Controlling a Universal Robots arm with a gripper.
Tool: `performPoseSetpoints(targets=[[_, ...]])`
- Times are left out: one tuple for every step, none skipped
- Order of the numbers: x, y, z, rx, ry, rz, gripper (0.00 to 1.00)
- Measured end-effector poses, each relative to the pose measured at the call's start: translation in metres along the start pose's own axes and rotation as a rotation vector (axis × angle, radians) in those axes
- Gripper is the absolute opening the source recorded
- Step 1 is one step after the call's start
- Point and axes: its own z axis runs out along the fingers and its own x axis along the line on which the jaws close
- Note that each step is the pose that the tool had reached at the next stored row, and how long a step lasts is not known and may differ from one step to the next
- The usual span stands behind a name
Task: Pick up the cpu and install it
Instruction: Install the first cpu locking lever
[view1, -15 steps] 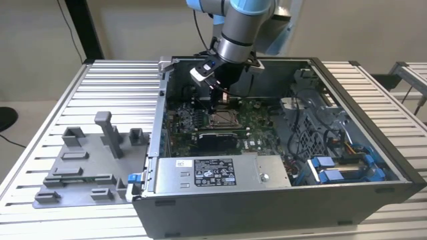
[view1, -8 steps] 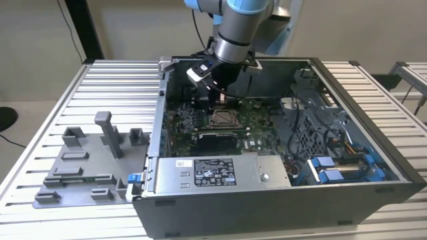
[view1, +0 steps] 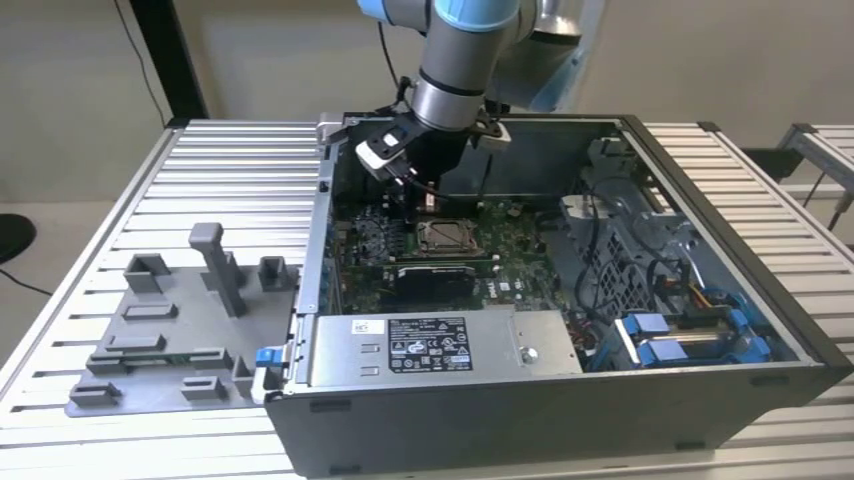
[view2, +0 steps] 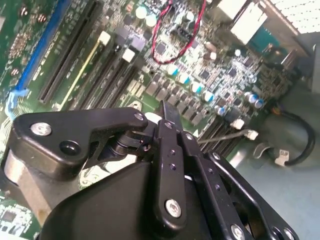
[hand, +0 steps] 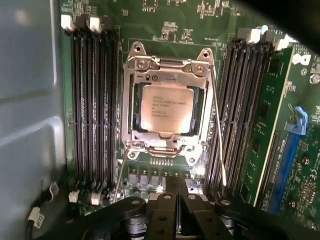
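Observation:
The cpu (hand: 166, 109), a pale silver square chip, lies flat in the socket on the green motherboard (hand: 165, 30), with a metal frame (hand: 131, 110) around it. A wire lever (hand: 218, 130) runs along one side of the socket. In the exterior view the cpu (view1: 445, 236) sits mid-board inside the open computer case (view1: 747, 300). My gripper (view1: 408, 205) hangs just above the board, beside the socket toward the exterior view's left. Its black fingers (hand: 167, 197) are pressed together with nothing between them, and the fingertips (view2: 164, 114) also meet in the second wrist view.
Black memory slots (hand: 92, 110) flank the socket on both sides. A power supply (view1: 427, 345) fills the case's near side, with blue drive brackets (view1: 681, 335) at the exterior view's right. Grey fixture blocks (view1: 174, 320) stand on the slatted table (view1: 227, 170) left of the case.

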Motion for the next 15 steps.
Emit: performPoseSetpoints(targets=[[-0.0003,-0.0004,-0.0001,-0.0014,0.0169,-0.003,0.0],[-0.0003,-0.0005,-0.0001,-0.0026,0.0314,-0.006,0.0],[-0.0003,-0.0005,-0.0001,-0.0048,0.0495,-0.009,0.0],[-0.0004,-0.0005,-0.0001,-0.0064,0.0676,-0.013,0.0],[-0.0007,-0.0006,-0.0001,-0.0076,0.0835,-0.016,0.0],[-0.0013,-0.0006,-0.0001,-0.0092,0.1012,-0.02,0.0],[-0.0021,-0.0007,-0.0001,-0.0101,0.1141,-0.022,0.0],[-0.0027,-0.0007,-0.0001,-0.0109,0.1236,-0.024,0.0],[-0.0027,-0.0007,-0.0001,-0.0109,0.1238,-0.024,0.0],[-0.0027,-0.0008,-0.0001,-0.011,0.124,-0.024,0.0],[-0.0027,-0.0008,-0.0001,-0.011,0.124,-0.024,0.0],[-0.0028,-0.0008,-0.0001,-0.0109,0.1239,-0.024,0.0],[-0.0028,-0.0008,-0.0001,-0.0109,0.124,-0.024,0.0],[-0.0028,-0.0008,-0.0001,-0.0109,0.124,-0.024,0.0],[-0.0029,-0.0008,-0.0002,-0.0109,0.1242,-0.024,0.0]])
